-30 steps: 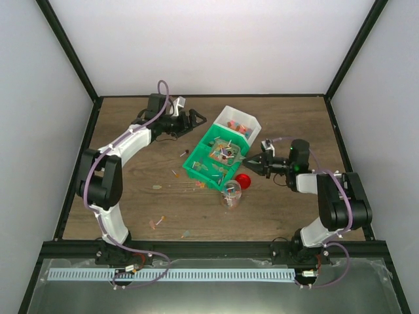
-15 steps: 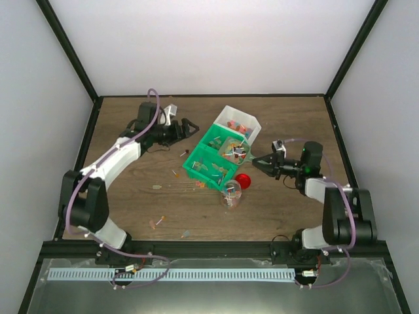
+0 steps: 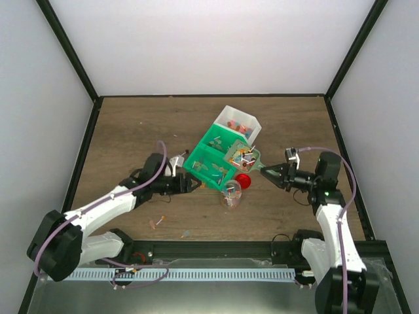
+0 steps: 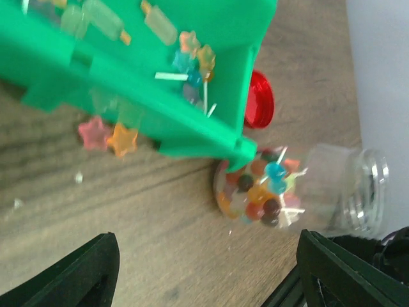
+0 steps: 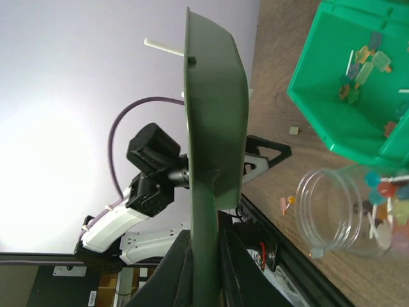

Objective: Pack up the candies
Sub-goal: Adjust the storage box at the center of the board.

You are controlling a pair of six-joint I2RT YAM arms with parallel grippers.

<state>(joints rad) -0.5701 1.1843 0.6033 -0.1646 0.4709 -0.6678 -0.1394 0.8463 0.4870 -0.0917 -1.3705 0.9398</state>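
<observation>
Candies (image 4: 259, 188) part-fill the clear jar (image 3: 230, 193) at centre frame; more sit in the green bin (image 4: 128, 80) and loose on the table (image 3: 131, 131). The right gripper (image 3: 268, 171) clamps a loaded scoop (image 5: 214, 128). The left gripper (image 3: 195, 185) gapes empty beside the jar. A hasty tilt could scatter sweets past the mouth.

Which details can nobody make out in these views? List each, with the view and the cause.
1. Right wrist: the scoop is seen edge-on, so most of its load is hidden.
2. Left wrist: the green bin hides most of the red lid.
3. Top external: the loose candies are too small to identify.
</observation>
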